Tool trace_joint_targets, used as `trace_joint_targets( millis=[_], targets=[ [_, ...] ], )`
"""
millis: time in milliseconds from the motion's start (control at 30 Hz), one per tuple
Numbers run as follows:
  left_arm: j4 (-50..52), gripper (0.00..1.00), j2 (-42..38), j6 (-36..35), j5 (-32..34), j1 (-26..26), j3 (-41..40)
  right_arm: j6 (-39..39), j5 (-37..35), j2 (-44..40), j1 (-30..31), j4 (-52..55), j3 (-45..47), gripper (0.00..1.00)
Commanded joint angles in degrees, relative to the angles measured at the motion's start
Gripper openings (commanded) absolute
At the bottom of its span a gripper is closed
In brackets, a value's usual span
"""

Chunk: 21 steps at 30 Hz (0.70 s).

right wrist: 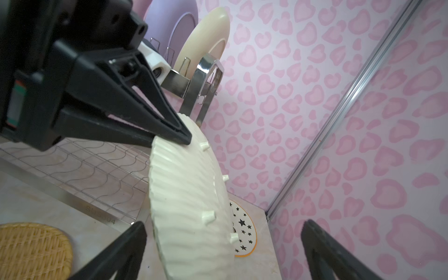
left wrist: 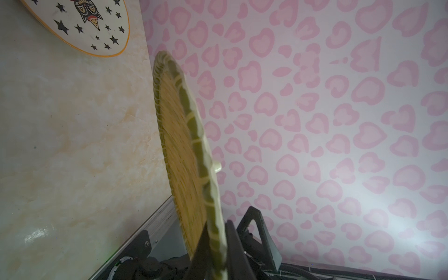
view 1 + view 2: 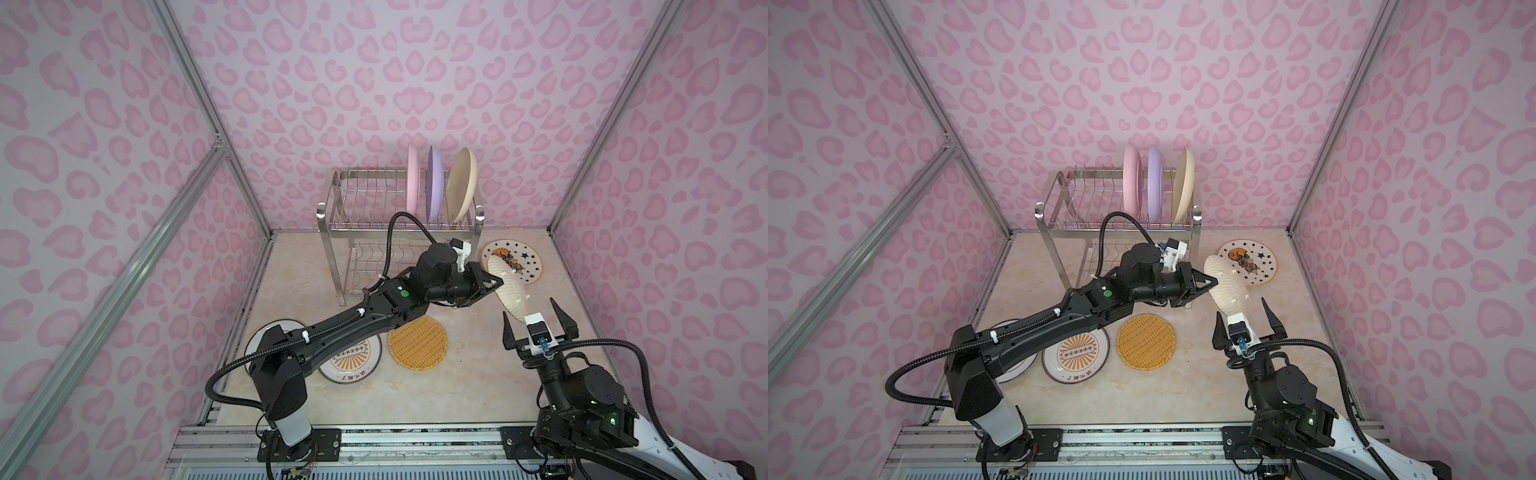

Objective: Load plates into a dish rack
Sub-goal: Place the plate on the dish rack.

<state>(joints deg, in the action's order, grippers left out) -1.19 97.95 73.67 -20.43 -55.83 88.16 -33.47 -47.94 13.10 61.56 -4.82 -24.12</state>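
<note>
White sunburst plate [image 3: 353,363] and dark-rimmed plate [image 3: 1017,370] lie flat nearest, partly under the left arm. Yellow woven plate [image 3: 417,343] lies flat just beside them. Right gripper [image 3: 528,306] has its fingers spread wide, with the lower edge of another woven plate [image 3: 510,293] between them; contact unclear. Left gripper [image 3: 500,284] is clamped on that plate's rim, plate on edge, pale ribbed underside showing. Star plate [image 3: 523,257] lies flat behind. Dish rack [image 3: 365,216] stands at the back wall: pink plate [image 3: 412,183], lilac plate [image 3: 434,187], cream plate [image 3: 461,187] upright in the top tier.

Soft, even light fills both top views; the left wrist view is dimmer, glare on the beige marbled tabletop [image 2: 38,234].
</note>
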Motion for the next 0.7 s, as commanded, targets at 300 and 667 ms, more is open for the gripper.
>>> trace_joint_targets(
  millis=[300, 667],
  targets=[
    [0.0, 0.04, -5.8, -8.4, 3.7, -0.5, -6.1, 15.5, -3.4, -1.5, 0.1, 1.7, -3.7, 1.00],
    [8.9, 0.04, -16.2, -24.3, 10.4, -3.9, -12.3, 32.6, -6.6, 10.0, -0.1, 12.8, -16.4, 1.00]
  ],
)
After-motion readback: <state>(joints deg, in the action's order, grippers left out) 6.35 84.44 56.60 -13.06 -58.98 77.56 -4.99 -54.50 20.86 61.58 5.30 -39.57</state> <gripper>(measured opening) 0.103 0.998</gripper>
